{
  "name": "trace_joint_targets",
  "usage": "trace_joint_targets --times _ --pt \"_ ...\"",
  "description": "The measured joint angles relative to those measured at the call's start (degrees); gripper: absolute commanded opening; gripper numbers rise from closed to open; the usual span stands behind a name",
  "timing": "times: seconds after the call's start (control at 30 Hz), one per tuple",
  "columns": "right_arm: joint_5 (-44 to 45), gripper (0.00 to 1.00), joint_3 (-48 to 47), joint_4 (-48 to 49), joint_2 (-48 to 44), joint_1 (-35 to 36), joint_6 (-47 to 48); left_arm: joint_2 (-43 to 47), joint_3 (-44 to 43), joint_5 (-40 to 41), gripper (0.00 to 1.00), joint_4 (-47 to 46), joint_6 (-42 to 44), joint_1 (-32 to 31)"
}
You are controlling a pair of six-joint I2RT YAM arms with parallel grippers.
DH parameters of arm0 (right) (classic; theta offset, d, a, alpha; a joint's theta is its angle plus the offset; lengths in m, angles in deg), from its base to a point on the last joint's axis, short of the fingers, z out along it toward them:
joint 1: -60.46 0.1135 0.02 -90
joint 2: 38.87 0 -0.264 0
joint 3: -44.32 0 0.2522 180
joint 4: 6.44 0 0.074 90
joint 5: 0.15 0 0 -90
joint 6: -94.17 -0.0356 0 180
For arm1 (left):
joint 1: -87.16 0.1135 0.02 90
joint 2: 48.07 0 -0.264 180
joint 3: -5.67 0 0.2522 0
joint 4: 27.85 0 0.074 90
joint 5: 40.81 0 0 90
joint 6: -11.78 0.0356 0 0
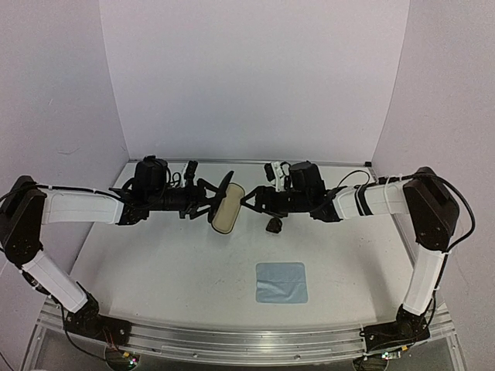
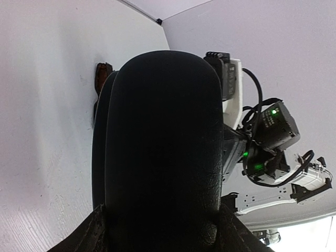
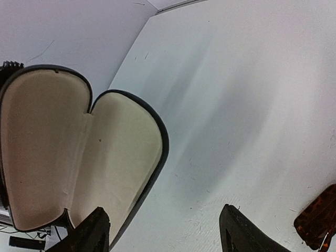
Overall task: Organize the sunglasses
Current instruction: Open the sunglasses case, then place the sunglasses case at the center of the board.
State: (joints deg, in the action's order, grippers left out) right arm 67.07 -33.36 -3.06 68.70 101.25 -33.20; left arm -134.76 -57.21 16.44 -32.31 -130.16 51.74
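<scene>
The case point(image 1: 227, 202) is a long oval clamshell, black and faintly pebbled outside, smooth tan inside. Its 2 halves are spread open and it is held on edge. The left hand point(image 1: 210, 199) is clenched on it from 9 o'clock, its fingers point(image 2: 89, 236) pressed against the shell's flanks. The right hand point(image 3: 163, 226) faces the tan lining from 3 o'clock, released, with nothing between its spread fingers. The sunglasses point(image 1: 273, 225) lie folded on the counter point(image 1: 162, 267) at 4 o'clock of the case, near the right hand and apart from both. Their frame shows mottled dark brown in the right wrist view. A flat, light blue square cloth point(image 1: 281, 282) lies at 6 o'clock of the sunglasses, with bare counter all around it. The counter is matte white and faintly scuffed, closed in by 3 plain pale walls point(image 1: 255, 77).
</scene>
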Motion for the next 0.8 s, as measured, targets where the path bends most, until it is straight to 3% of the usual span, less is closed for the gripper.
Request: trace_joint_targets --times 0.4,0.8 --pt "1.1 0.76 -0.5 -0.9 0.0 -0.3 0.1 -6.9 -0.3 -0.8 0.36 -0.5 1.4 2.3" --pt "4.2 0.80 -0.5 -3.3 -0.9 -0.9 0.4 -20.2 -6.5 -10.3 0.38 -7.0 -0.6 6.4"
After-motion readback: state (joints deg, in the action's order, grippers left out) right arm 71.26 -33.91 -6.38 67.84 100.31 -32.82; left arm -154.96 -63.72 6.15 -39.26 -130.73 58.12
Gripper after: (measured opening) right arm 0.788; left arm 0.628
